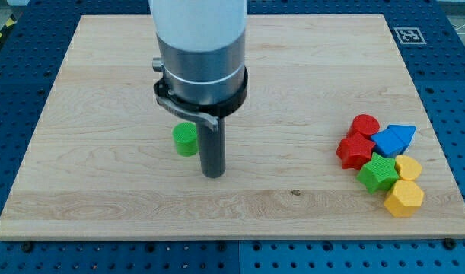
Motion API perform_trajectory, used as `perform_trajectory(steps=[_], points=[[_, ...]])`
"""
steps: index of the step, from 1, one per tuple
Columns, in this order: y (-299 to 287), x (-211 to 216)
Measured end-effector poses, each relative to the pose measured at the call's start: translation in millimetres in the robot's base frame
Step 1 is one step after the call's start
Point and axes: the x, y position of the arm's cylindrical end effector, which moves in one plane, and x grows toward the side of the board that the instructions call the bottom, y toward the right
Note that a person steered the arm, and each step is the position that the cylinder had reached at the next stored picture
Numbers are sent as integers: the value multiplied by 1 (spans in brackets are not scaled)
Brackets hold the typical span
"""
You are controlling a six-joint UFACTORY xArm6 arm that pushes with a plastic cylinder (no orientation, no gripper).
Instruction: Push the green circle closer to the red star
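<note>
The green circle [185, 140] sits left of centre on the table [293, 68], my tip [212, 173] just right of it; no pincer shows. Light, rigid, likely to slide and veer easily: push its left face squarely toward the red star [355, 150], far right

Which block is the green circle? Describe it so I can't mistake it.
On the wooden board, look left of centre, well away from the cluster at the view's right. The green circle stands alone there, just left of my tip. Unlike the green star, it is round and touches no other block.
</note>
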Motion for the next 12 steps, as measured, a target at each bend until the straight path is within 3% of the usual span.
perform_trajectory(steps=[2,3,4,5,8,9,11,12], points=[[-77,7],[-82,-36],[-66,-76],[-62,-77],[52,-33],[66,-36],[17,-76],[-2,-63]])
